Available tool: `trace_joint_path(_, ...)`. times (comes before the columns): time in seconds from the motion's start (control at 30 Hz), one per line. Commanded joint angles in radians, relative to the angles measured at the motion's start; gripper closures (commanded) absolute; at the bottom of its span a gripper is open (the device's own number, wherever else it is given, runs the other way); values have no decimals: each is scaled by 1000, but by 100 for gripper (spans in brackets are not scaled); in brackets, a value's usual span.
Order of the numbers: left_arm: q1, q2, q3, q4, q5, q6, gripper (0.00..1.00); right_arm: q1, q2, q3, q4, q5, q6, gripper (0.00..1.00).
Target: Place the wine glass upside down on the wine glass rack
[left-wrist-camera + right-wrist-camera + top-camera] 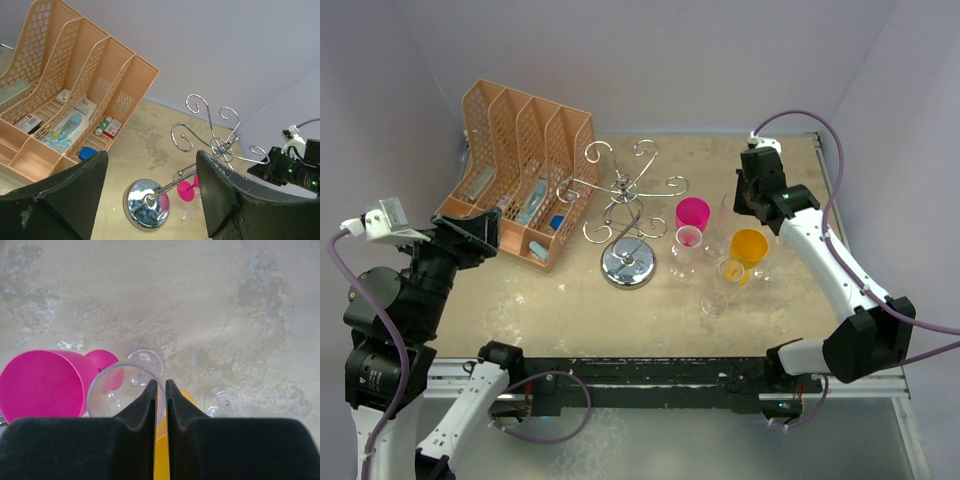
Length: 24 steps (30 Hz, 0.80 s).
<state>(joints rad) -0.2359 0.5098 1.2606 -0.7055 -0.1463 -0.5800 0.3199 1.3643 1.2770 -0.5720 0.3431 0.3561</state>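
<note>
right gripper (160, 386): nearly together, pinching rim of clear wine glass (117, 382), lower centre | left gripper (151, 165): wide apart, empty | risk: thin rim grip slips on lift, tips pink glass (40, 385) alongside

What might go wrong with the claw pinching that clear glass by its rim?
1. The right gripper pinches only the thin rim of the clear wine glass, so it might slip or tilt when lifted.
2. The pink glass and orange glass stand crowded right beside it; a swing could topple them.
</note>
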Motion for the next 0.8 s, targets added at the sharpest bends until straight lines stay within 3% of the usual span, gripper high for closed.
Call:
trace_joint_path(0.0,4,25,32,37,5,5,32,-1,-23,29,9,21,-2,96)
trace_joint_path(0.03,4,26,32,41,10,1,32,-1,-26,27,15,21,-6,100)
trace_joint_path(0.23,4,50,49,75,71,-28,32,-1,-64,57,41,75,-3,100)
trace_joint_path(0.43,4,100,61,159,205,-128,32,-1,-224,42,205,104,13,100)
trace_joint_path(0.63,6,219,69,352,426,-294,37,-1,-452,-101,460,66,73,100)
trace_joint_path(0.77,6,266,43,523,481,-437,35,-1,-570,-158,573,31,145,100)
